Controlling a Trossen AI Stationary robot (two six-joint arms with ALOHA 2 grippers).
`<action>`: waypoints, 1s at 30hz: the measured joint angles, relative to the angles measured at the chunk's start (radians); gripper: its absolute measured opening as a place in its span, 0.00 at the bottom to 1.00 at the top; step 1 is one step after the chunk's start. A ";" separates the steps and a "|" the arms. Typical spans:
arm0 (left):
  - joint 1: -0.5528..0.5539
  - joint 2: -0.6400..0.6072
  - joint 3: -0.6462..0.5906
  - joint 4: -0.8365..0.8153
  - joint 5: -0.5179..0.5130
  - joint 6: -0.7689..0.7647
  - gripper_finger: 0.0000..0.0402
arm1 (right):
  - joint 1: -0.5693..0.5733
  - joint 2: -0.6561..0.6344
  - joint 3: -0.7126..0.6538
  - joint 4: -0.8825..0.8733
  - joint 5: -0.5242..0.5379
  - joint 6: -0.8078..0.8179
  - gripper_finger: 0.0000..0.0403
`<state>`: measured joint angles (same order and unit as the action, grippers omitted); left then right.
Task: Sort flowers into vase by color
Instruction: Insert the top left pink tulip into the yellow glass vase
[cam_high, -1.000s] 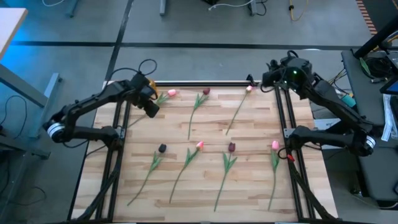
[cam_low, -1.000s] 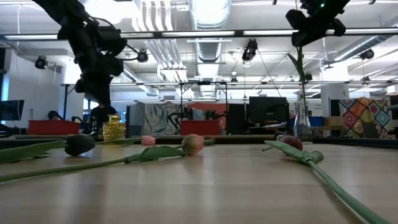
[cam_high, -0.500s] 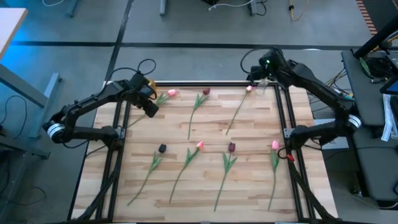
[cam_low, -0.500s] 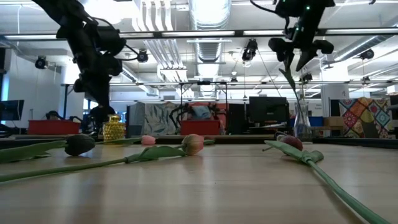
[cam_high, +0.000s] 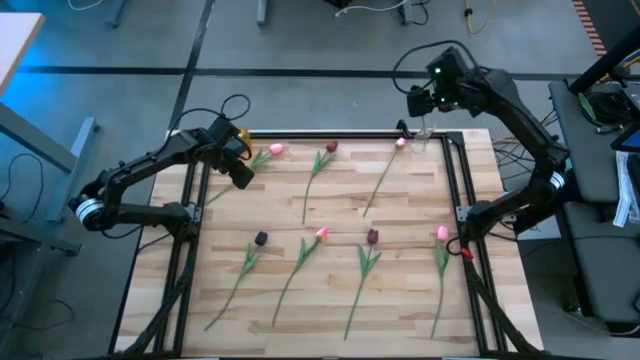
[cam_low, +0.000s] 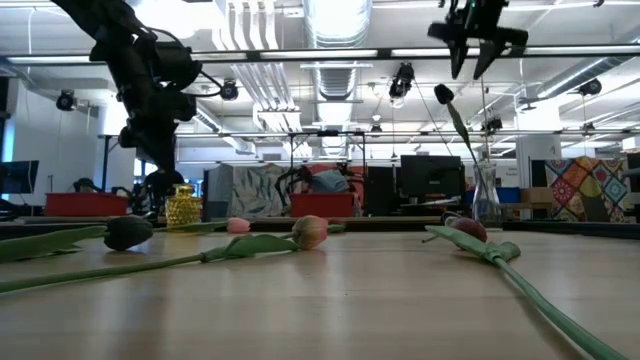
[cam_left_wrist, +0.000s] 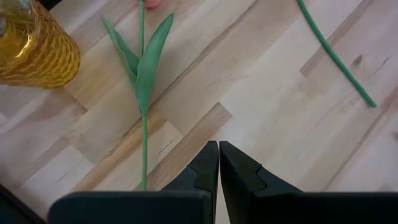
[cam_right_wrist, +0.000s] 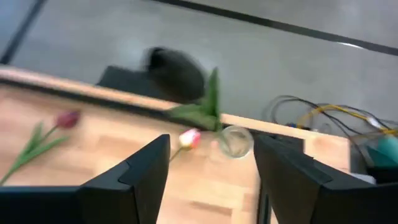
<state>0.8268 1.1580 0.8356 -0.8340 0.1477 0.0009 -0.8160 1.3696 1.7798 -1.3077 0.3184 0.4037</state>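
My right gripper (cam_high: 420, 100) (cam_low: 476, 45) (cam_right_wrist: 211, 180) hangs open high above the clear vase (cam_right_wrist: 235, 142) (cam_low: 487, 200) at the table's far right corner. A dark maroon tulip (cam_low: 441, 95) (cam_right_wrist: 177, 71) stands with its stem in that vase and leans toward the table's left. My left gripper (cam_high: 243, 172) (cam_left_wrist: 218, 165) is shut on nothing, well above the wood beside the yellow vase (cam_left_wrist: 31, 50) (cam_low: 182, 208) at the far left. Several pink and maroon tulips lie flat on the table; the nearest are a pink one (cam_high: 276, 149) by the left gripper and a pink one (cam_high: 400, 143) by the clear vase.
Two rows of tulips lie across the table: a far row (cam_high: 331, 147) and a near row (cam_high: 322, 233) (cam_high: 372, 236) (cam_high: 442, 233) (cam_high: 261, 238). Black frame rails (cam_high: 455, 190) run along the table's sides. Bare wood lies between the rows.
My right gripper has opened and let go of the dark maroon tulip, staying high above the clear vase. The tulip has dropped a little and now stands in the vase on its own, leaning left.
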 joint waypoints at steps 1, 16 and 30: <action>0.000 0.000 0.000 0.000 0.000 0.010 0.00 | 0.004 -0.003 0.018 -0.005 -0.025 -0.014 0.54; 0.001 0.103 0.009 0.066 0.045 0.043 0.00 | 0.304 -0.175 -0.059 0.171 -0.065 -0.082 0.04; 0.002 0.470 0.266 0.061 -0.136 0.103 0.25 | 0.446 -0.182 -0.068 0.191 -0.059 -0.060 0.15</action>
<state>0.8284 1.6281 1.1021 -0.7731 0.0120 0.1036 -0.3702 1.1873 1.7115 -1.1162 0.2590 0.3439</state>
